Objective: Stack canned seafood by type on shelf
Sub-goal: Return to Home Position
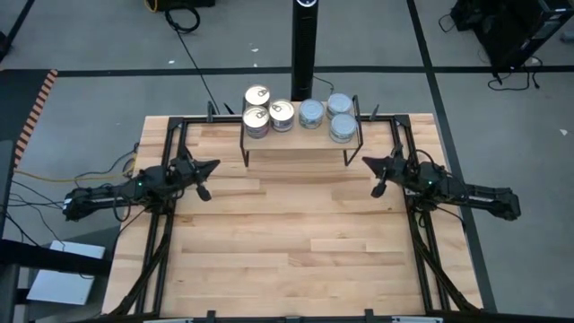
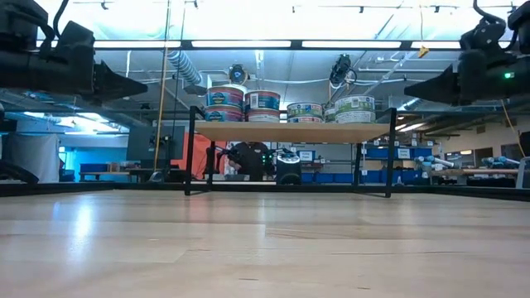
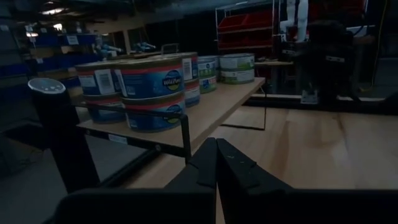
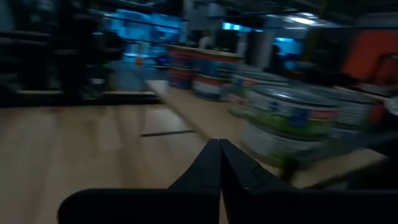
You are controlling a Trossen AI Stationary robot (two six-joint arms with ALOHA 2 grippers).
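Flat round tins (image 1: pixel 282 112) stand stacked on the shelf (image 1: pixel 303 148), a pale wood plank on thin black legs at the slatted bench's (image 1: pixel 296 242) far edge. Gold pull-tab tops are on the left, blue-grey tops on the right. The left gripper (image 1: pixel 212 166) and right gripper (image 1: pixel 368 162) hover at either side (fingers pressed together, holding nothing). Strip lights (image 2: pixel 240 44) cross the workshop ceiling.

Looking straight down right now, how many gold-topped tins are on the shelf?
3 gold-topped tins, all on the shelf's left half: one at the far edge, one in front of it, one beside that toward the middle. More may sit hidden underneath them.
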